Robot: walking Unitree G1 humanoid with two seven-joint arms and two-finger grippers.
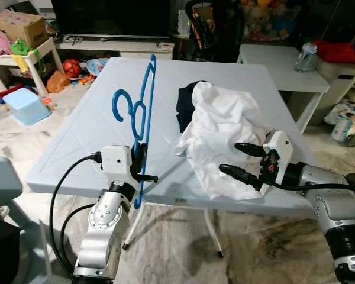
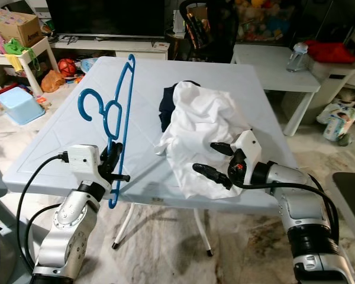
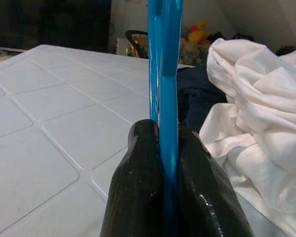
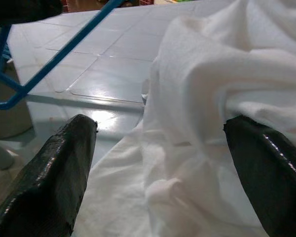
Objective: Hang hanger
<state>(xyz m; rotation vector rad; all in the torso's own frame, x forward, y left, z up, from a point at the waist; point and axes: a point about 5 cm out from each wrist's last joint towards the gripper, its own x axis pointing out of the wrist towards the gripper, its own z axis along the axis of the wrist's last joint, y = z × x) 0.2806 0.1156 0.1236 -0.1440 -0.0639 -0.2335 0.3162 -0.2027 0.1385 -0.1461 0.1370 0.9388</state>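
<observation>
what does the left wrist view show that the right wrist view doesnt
The left wrist view has the left gripper with its two black fingers shut on the blue hanger, a dark navy garment behind it, and soft toys far off.

The right wrist view has the right gripper with its fingers wide open around a fold of the white shirt, and the hanger's lower corner off the table's edge.

Both share the hanger, the white shirt and the pale blue table.

Hanger (image 1: 139, 112) left of shirt (image 1: 222, 139) on table (image 1: 94, 124).
</observation>
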